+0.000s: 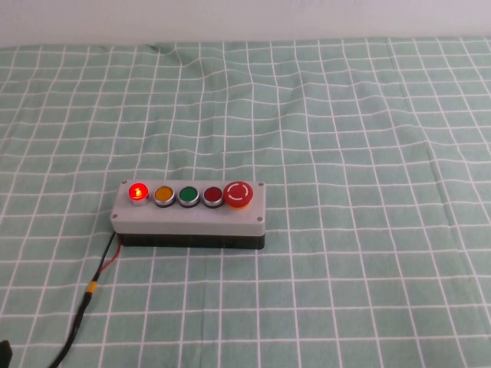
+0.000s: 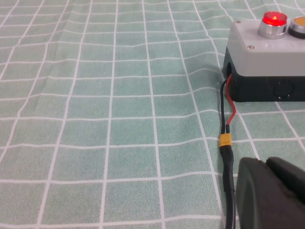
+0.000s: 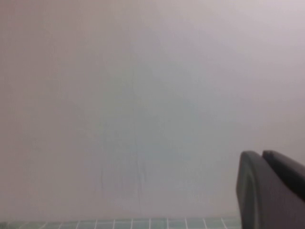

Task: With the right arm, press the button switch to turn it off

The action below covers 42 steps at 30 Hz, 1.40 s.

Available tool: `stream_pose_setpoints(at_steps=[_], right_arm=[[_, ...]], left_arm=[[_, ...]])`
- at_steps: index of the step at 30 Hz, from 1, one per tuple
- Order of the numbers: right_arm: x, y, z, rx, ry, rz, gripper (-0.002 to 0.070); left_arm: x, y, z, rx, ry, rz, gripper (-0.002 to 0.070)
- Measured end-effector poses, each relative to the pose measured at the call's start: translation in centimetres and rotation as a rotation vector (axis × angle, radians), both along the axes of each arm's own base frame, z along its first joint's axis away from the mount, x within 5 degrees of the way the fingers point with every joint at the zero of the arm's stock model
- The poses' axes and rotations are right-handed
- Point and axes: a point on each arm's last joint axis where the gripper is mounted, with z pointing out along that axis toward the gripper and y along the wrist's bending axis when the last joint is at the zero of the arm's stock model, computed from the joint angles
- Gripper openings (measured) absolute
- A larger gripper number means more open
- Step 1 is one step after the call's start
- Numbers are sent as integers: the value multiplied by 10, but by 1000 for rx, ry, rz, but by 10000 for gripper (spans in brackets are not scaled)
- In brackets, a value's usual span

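- Big red mushroom button (image 1: 238, 194): white circular arrow marking on its cap; no lettering legible.
- Grey box (image 1: 189, 215), other buttons, cable: no readable text or numbers.

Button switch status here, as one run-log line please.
button switch: lit, unpressed | right gripper: raised, facing wall, away from box | left gripper: low beside cable

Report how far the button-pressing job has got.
Done: nothing; the button switch glows red on the grey box. In hand: nothing; the right gripper faces a blank wall, away from the box. The left gripper sits beside the cable. Left: approach and press.
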Motion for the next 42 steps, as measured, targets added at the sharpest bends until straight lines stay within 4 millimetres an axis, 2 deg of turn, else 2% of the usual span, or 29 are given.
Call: stream_pose_setpoints(at_steps=[6, 15, 21, 26, 30, 34, 38, 42], right_arm=[[-4, -1, 9, 10, -109, -7, -16], [-21, -4, 32, 75, -419, -3, -16], [-24, -4, 38, 230, -439, 103, -16], [-27, -3, 70, 328, -306, 175, -16], [-38, -2, 99, 349, -196, 188, -16], [-36, -1, 120, 349, -60, 177, -16], [-12, 2, 126, 343, 194, 144, -16], [21, 6, 113, 336, 458, 103, -16]], left_arm=[[0, 0, 0, 0, 0, 0, -3], [0, 0, 0, 0, 0, 0, -3], [0, 0, 0, 0, 0, 0, -3], [0, 0, 0, 0, 0, 0, -3], [0, 0, 0, 0, 0, 0, -3], [0, 0, 0, 0, 0, 0, -3], [0, 0, 0, 0, 0, 0, -3], [0, 0, 0, 0, 0, 0, -3]])
